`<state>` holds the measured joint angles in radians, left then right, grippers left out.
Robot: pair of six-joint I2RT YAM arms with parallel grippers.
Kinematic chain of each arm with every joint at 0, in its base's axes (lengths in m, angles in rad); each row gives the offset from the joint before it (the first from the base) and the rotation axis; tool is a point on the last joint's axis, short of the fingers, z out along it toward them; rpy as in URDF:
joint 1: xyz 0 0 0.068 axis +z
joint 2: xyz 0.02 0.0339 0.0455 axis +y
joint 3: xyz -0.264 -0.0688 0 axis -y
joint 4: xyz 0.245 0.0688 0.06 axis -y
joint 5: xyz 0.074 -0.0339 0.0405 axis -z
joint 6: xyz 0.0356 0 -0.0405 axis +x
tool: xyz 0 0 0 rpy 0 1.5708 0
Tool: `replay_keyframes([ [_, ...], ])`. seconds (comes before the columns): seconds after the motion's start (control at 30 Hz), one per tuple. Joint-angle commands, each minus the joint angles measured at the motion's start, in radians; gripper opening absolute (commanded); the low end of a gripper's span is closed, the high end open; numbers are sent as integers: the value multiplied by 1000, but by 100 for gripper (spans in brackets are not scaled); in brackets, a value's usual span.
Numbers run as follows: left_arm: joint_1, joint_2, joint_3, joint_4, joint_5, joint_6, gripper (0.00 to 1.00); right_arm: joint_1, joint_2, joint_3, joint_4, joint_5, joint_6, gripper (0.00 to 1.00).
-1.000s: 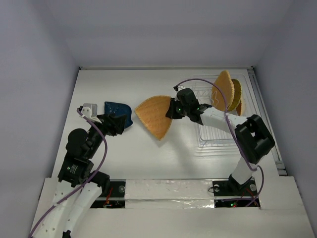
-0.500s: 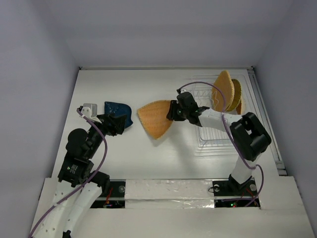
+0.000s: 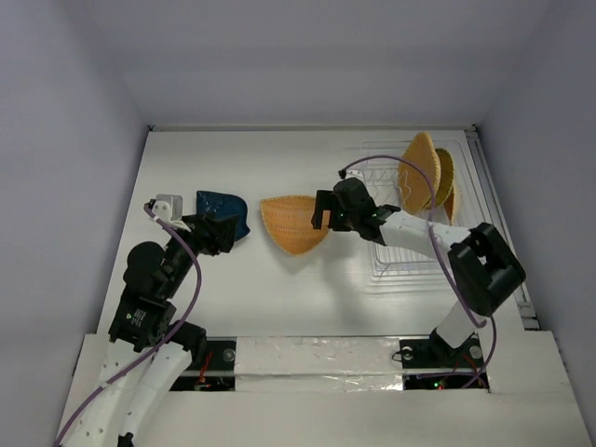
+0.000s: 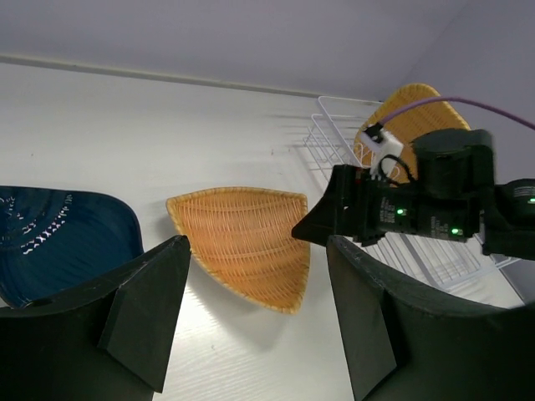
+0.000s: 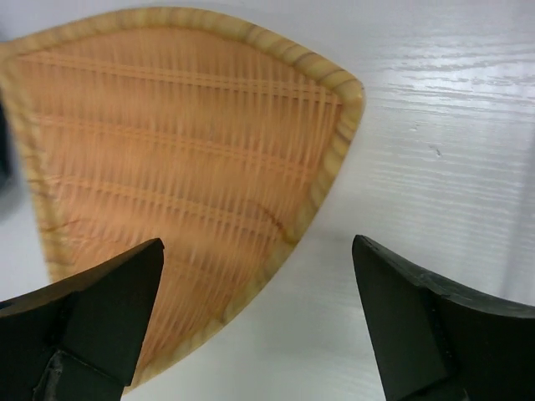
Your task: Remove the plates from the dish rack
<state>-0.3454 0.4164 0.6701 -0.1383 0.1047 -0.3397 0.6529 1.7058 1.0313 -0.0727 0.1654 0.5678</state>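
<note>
Hovering over the leaf-shaped plate (image 3: 293, 223), right gripper (image 3: 321, 214) has fingers spread; plate lies flat just left of the dish rack (image 3: 400, 251). Risk: the next reach could topple upright plates (image 3: 421, 172) inside it.

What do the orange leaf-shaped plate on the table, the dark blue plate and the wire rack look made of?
Leaf-shaped plate: looks like woven wicker or a plastic imitation, matte, with ribbed strands and a wood-grain rim. Dark blue plate: probably glazed ceramic or plastic, faint sheen, pale speckled pattern. Dish rack: thin wire, seemingly metal with white coating.
</note>
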Motion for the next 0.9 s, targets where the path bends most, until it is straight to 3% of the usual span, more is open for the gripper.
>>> replay_keyframes([
  [0.0,3,-11,14,52,12,-5,63,25,-164,33,-27,40,-17,99],
  [0.1,3,-13,14,51,9,-4,63,25,-282,13,-36,94,-35,85],
  [0.13,3,-13,14,52,10,-4,63,25,-361,12,-44,139,-51,76],
  [0.17,3,-13,13,52,12,-2,62,25,-395,13,-55,242,-63,56],
  [0.2,3,-14,13,52,12,-4,62,25,-420,32,-73,287,-75,19],
  [0.27,3,-19,13,51,12,-2,59,-48,-468,64,-148,365,-112,0],
  [0.43,3,-25,14,49,12,-1,49,-196,-517,122,-266,537,-178,3],
  [0.5,3,-24,11,54,12,-1,38,-265,-531,118,-271,618,-189,27],
  [0.57,3,-16,11,55,15,-2,19,-308,-528,112,-271,638,-200,53],
  [0.63,3,-11,11,57,16,-1,10,-351,-511,110,-262,623,-215,62],
  [0.73,3,-11,13,52,9,-1,9,-386,-467,115,-262,611,-215,64],
  [0.87,3,-11,13,52,7,-4,31,-426,-388,121,-234,540,-217,61],
])
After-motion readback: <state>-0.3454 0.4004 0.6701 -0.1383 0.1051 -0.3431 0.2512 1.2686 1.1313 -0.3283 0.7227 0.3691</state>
